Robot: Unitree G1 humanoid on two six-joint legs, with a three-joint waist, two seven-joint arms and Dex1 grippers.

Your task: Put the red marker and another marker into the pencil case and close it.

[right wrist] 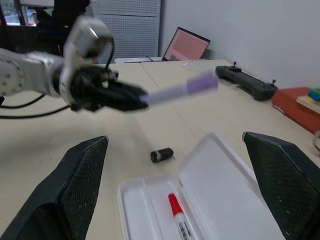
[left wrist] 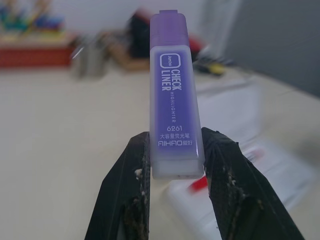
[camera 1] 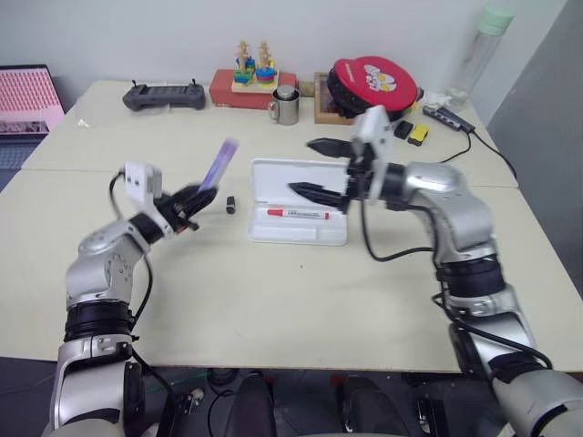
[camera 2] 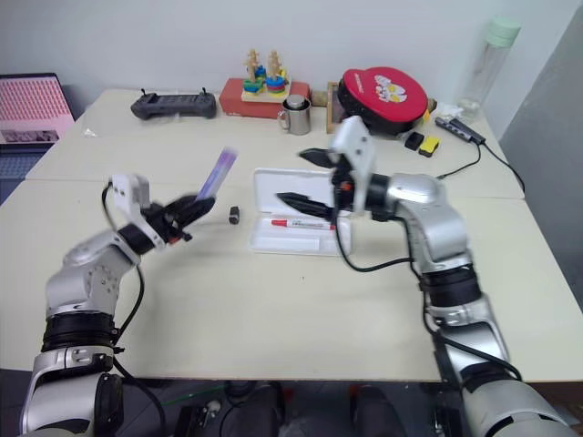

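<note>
We hold a chunky purple marker above the table.
Our left gripper pinches its pale base; our right gripper gapes over the glossy white pencil case.

The pencil case, a flat white box, lies open mid-tabletop, lid raised on its far side. The red marker lies lengthwise inside. The chunky purple marker is held tilted above the tabletop, left of the case.
</note>
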